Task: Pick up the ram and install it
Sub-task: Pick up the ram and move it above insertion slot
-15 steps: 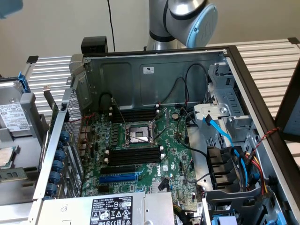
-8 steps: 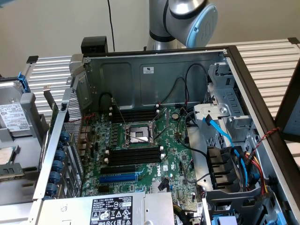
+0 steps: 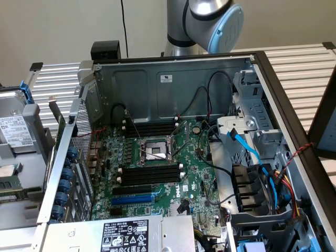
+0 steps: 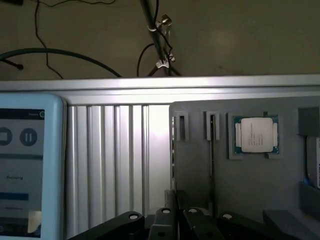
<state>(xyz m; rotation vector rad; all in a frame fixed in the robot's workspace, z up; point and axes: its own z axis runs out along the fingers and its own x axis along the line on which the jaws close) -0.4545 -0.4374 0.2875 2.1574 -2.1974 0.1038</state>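
Ram (image 4: 212, 155) is probably the thin dark strip standing on edge in the grey holder (image 4: 195, 172), just beside the processor chip (image 4: 255, 135); edge-on, hard to confirm. Likely light, stiff, fragile: grip the long edges, clear of the contacts. Tool (image 4: 175, 202) near the holder, opening cannot be told

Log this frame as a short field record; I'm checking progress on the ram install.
arm: beyond the case, not inside it
gripper: facing a grey holder
holder: carries a CPU
black slots: empty, on both sides of the socket
blue slot: empty
ram: none seated in the slots
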